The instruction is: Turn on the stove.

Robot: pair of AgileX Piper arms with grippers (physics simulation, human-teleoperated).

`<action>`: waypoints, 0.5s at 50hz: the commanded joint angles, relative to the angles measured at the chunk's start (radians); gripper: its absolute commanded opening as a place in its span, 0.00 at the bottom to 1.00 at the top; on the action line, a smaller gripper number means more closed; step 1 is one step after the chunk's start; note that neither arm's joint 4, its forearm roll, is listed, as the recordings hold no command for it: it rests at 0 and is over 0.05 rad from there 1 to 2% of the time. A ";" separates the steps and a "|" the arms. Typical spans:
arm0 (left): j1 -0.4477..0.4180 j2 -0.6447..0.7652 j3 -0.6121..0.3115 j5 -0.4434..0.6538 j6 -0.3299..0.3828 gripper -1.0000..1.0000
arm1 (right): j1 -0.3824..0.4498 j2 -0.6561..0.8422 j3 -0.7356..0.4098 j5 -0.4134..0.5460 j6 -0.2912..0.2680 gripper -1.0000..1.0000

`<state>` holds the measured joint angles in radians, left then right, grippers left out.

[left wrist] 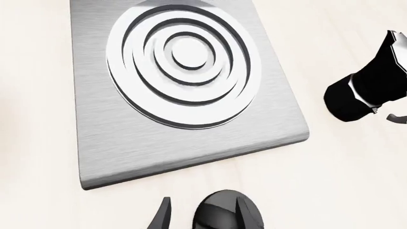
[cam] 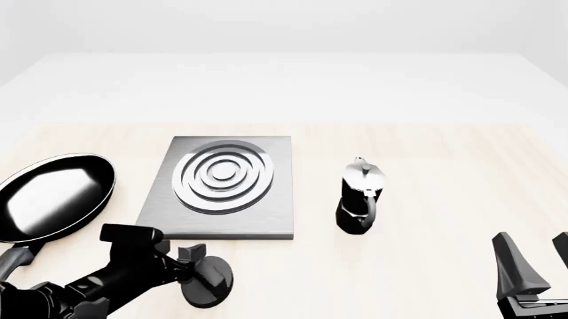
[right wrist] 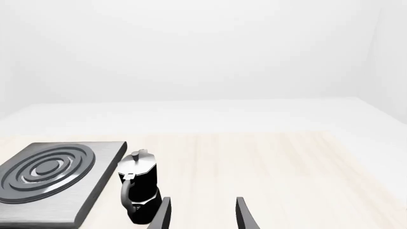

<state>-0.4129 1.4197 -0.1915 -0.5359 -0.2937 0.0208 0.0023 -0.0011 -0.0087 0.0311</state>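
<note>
Reaching for the knob (cam: 211,282) beside the stove (cam: 222,189): left gripper (left wrist: 202,215) spread, straddling its ridge to twist; right gripper (right wrist: 202,212) idle, spread.

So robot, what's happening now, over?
Left pincer open around knob. Right pincer open, idle. Stove bare; pan and coffee pot off to its sides.

No readable text, labels or numbers anywhere.
</note>
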 commanded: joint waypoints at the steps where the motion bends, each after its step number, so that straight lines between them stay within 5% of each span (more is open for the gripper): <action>1: 0.048 -0.018 0.015 0.008 0.022 1.00 | 0.000 -0.001 0.000 0.000 -0.003 1.00; 15: 0.058 -0.089 0.015 0.062 0.036 1.00 | 0.000 -0.001 0.000 -0.001 -0.005 1.00; 25: 0.083 -0.425 0.006 0.276 0.084 1.00 | 0.002 -0.001 0.000 -0.002 -0.008 1.00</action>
<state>-0.3523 1.2230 -0.1809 -0.4056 -0.2417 0.0215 0.0012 -0.0010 -0.0099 0.0254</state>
